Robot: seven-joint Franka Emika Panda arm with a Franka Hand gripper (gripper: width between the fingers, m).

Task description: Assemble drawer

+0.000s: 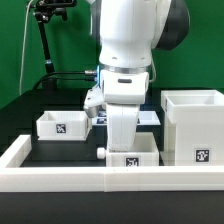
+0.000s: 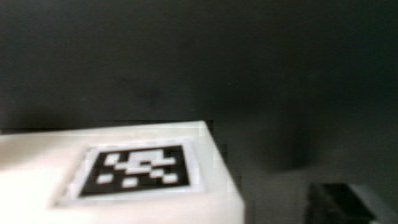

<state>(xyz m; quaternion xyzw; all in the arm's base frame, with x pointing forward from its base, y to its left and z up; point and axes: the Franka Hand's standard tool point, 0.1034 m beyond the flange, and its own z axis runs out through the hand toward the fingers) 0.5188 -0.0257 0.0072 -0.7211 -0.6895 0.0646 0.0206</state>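
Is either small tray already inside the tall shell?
No: the tray at the exterior view's left and the second tray in the middle both stand outside the tall shell.

tray [image 1: 142, 156] behind rim wall [image 1: 60, 178], shell [image 1: 195, 125] beside

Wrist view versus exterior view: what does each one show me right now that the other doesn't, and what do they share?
Only the wrist view: a close, blurred look at one square tag on a flat white face; which part that is, I cannot tell. Only the exterior view: the arm, the tall shell, the tray at the exterior view's left, the near tray beneath the arm, and the rim wall. Both: a tagged white part on the dark table.
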